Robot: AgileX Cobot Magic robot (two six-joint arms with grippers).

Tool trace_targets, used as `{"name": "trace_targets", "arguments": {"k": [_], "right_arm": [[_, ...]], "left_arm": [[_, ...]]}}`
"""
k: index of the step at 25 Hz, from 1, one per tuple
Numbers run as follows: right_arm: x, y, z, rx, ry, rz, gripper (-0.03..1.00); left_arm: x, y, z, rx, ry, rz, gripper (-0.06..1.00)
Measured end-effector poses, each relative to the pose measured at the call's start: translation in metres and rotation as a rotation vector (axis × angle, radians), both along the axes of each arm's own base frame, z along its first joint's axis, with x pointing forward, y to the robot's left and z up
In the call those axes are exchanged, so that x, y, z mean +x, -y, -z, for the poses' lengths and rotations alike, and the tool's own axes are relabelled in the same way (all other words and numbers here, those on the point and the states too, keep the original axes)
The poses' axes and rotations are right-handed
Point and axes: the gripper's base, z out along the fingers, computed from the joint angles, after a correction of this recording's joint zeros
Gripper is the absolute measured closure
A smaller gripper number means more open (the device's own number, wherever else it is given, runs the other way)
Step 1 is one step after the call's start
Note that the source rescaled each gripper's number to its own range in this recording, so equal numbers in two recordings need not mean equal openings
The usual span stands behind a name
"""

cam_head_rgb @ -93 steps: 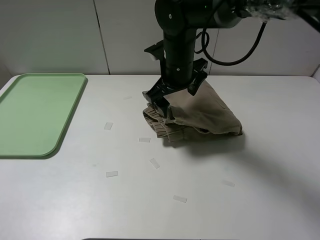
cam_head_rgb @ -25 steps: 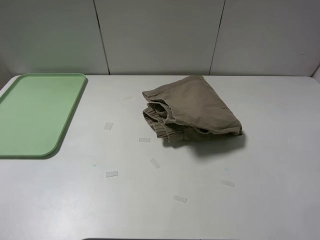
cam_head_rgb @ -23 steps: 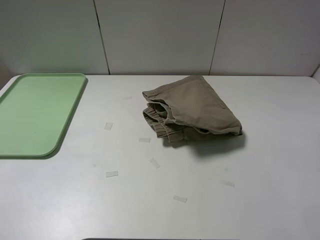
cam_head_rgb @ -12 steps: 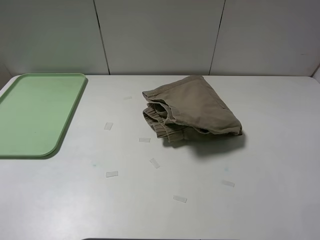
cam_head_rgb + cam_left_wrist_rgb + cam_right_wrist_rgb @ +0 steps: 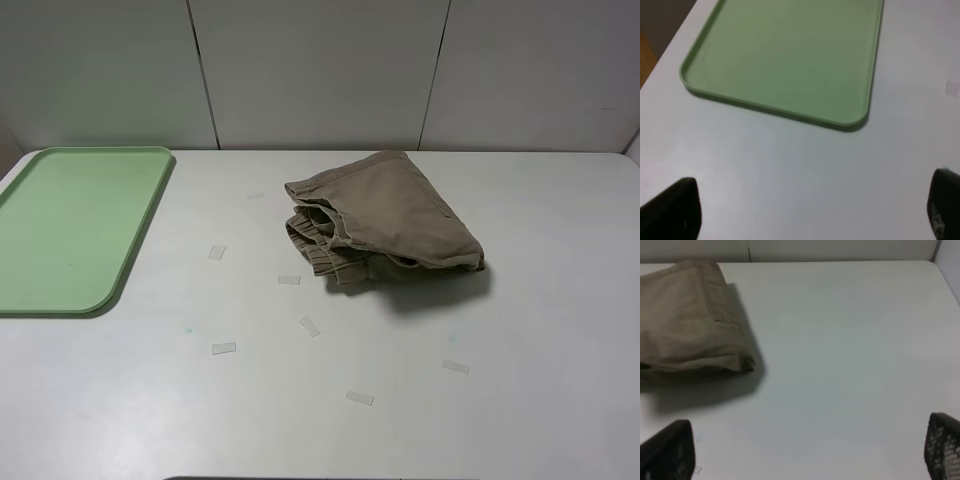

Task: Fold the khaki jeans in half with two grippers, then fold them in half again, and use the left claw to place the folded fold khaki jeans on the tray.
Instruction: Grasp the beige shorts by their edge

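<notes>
Your khaki jeans lie as a folded bundle on the tabletop, around the middle and a little toward the far side. The gathered waistband layers face left and near, and the smooth folded panel slopes off to the right. The bundle casts a shadow on its near right side.

The tray sits at the far left of the tabletop, well apart from the jeans, which rest on the tabletop and not on the tray. Between the two, and nearer to you, several small tape strips are scattered flat on the surface.

Your left claw shows only in its own wrist view. Its two dark fingers stand wide apart at the edges of the picture, with bare tabletop under them. It hangs on the near side of the tray, whose rounded corner lies just ahead of it.

Your right claw is spread wide too, with its fingers at the picture's edges over plain tabletop. It is to the right of the jeans and touches no cloth.
</notes>
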Motion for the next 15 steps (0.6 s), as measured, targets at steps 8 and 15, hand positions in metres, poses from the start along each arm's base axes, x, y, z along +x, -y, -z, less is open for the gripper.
{"name": "trace_targets", "arguments": {"k": [8,15], "right_arm": [[0.0,0.0,0.0,0.0,0.0,0.0,-0.03],[0.0,0.0,0.0,0.0,0.0,0.0,-0.03]], "left_arm": [[0.0,0.0,0.0,0.0,0.0,0.0,0.06],[0.0,0.0,0.0,0.0,0.0,0.0,0.06]]}}
